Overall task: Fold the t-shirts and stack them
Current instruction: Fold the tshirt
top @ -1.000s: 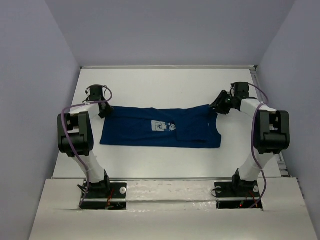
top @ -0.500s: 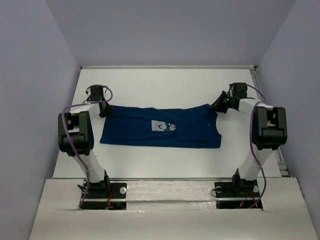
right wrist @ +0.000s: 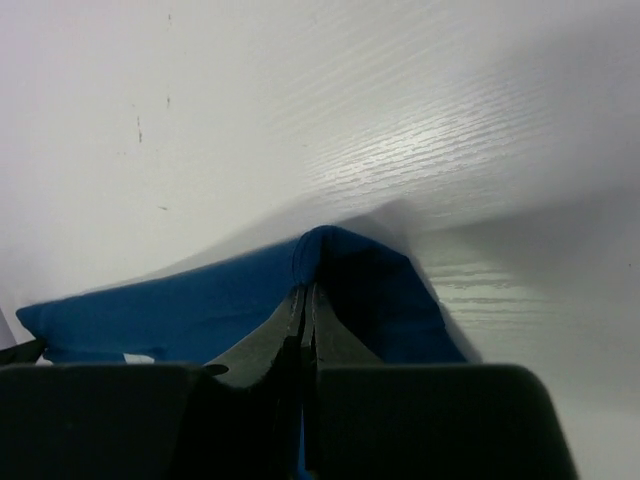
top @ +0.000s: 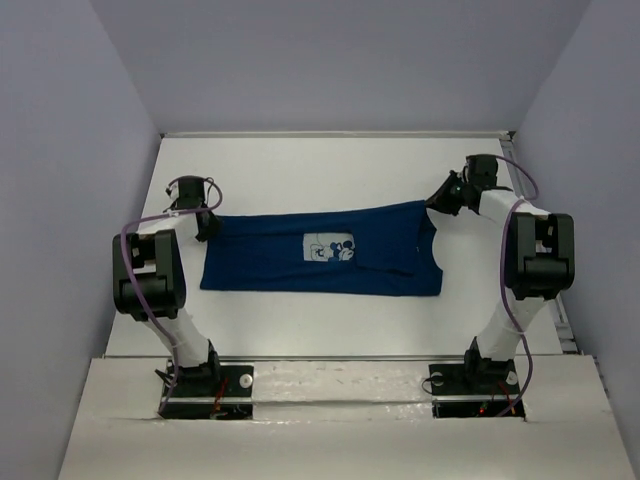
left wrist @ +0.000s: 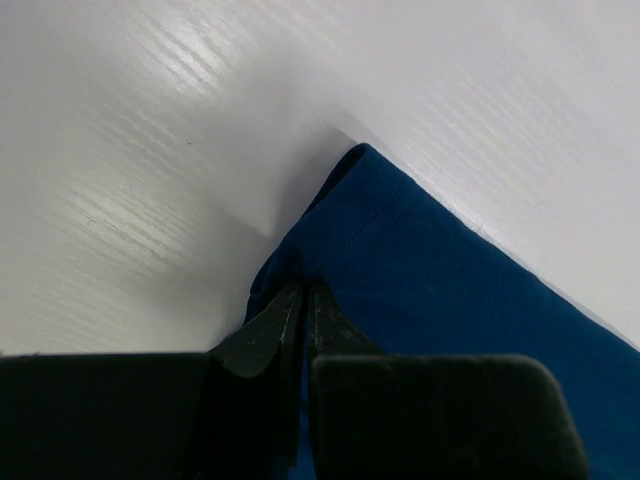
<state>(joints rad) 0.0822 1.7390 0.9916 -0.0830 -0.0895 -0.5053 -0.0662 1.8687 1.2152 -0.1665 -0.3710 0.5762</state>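
Note:
A dark navy-blue t-shirt [top: 320,263] lies lengthwise across the white table, its pale square cartoon print [top: 330,247] facing up near the middle. My left gripper [top: 207,222] is shut on the shirt's far left corner [left wrist: 345,215], cloth pinched between the fingers. My right gripper [top: 440,200] is shut on the far right corner [right wrist: 330,255], which is lifted into a small peak above the table. In both wrist views the fingers meet with blue fabric between them.
The white table [top: 330,170] ends in grey walls at the back and both sides. A metal rail [top: 530,200] runs along the right edge. The arm bases [top: 205,385] stand at the near edge.
Both grippers have closed on the shirt's far corners and drawn them outward and back. The far edge is now straighter and the print lies flat and fully visible.

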